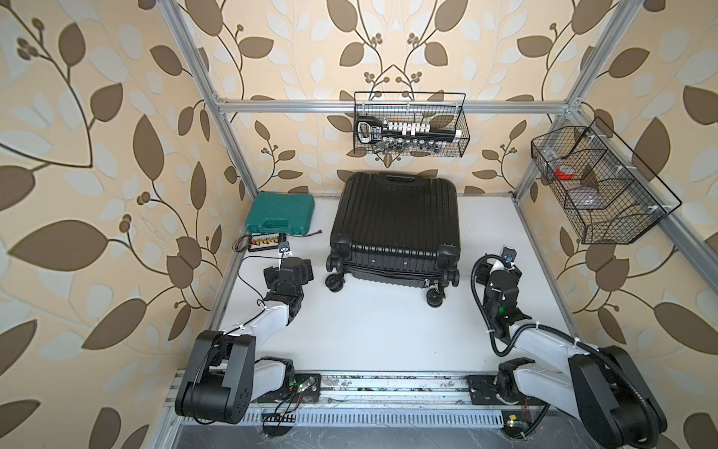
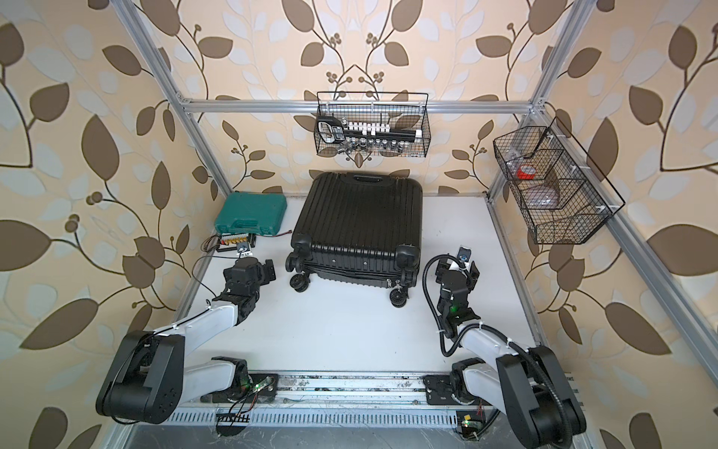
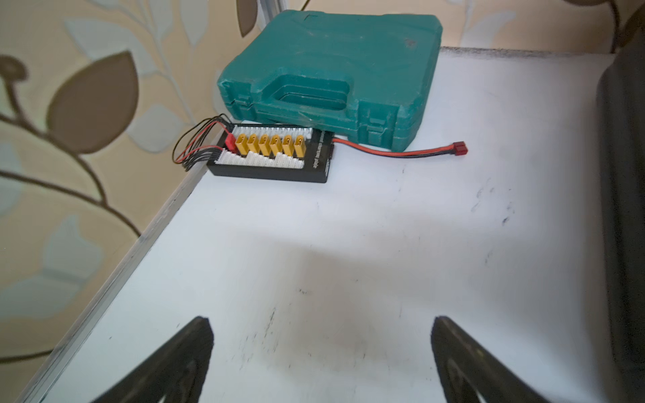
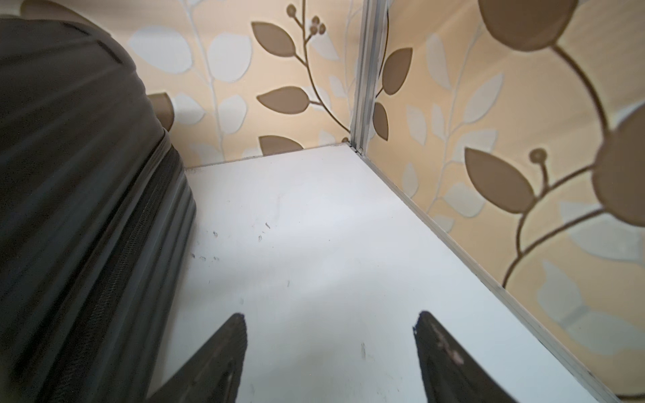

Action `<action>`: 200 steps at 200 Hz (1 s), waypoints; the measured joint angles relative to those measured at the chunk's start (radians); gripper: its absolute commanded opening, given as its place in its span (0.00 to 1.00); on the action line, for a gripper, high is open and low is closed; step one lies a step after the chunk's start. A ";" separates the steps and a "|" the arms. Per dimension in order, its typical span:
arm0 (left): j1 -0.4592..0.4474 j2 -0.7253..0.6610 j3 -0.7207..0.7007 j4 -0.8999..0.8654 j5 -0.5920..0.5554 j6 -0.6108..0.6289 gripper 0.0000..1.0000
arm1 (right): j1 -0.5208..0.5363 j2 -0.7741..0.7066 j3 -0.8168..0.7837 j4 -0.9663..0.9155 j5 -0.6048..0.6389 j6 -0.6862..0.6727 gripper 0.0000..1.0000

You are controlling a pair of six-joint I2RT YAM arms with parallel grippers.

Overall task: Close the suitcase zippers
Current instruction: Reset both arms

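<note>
right wrist view: suitcase just beside the right pincer

Black suitcase flat on white table

Nothing here reads cleanly from where I stand. The only lettering is a line of small white print along one end of the black connector board on the table, seen in the left wrist view and too blurred to spell out. The suitcase shows no legible mark.
</note>
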State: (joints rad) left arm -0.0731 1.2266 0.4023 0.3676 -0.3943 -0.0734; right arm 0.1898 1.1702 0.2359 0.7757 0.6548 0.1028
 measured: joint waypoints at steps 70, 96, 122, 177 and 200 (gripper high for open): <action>0.049 0.071 -0.037 0.183 0.331 0.079 0.99 | -0.047 0.091 0.000 0.135 -0.137 -0.044 0.82; 0.049 0.085 -0.082 0.275 0.398 0.088 0.99 | -0.072 0.103 0.000 0.148 -0.193 -0.045 0.82; 0.049 0.105 -0.104 0.328 0.426 0.094 0.99 | -0.113 0.104 -0.014 0.188 -0.274 -0.044 0.82; 0.049 0.222 -0.140 0.498 0.396 0.088 0.99 | -0.148 0.231 -0.035 0.298 -0.367 -0.040 0.83; 0.049 0.267 -0.098 0.430 0.335 0.062 0.99 | -0.149 0.322 -0.031 0.318 -0.388 -0.041 0.88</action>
State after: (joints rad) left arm -0.0242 1.4937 0.3038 0.7975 -0.0593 -0.0116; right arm 0.0406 1.4921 0.2054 1.0939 0.2668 0.0616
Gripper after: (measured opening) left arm 0.989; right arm 0.856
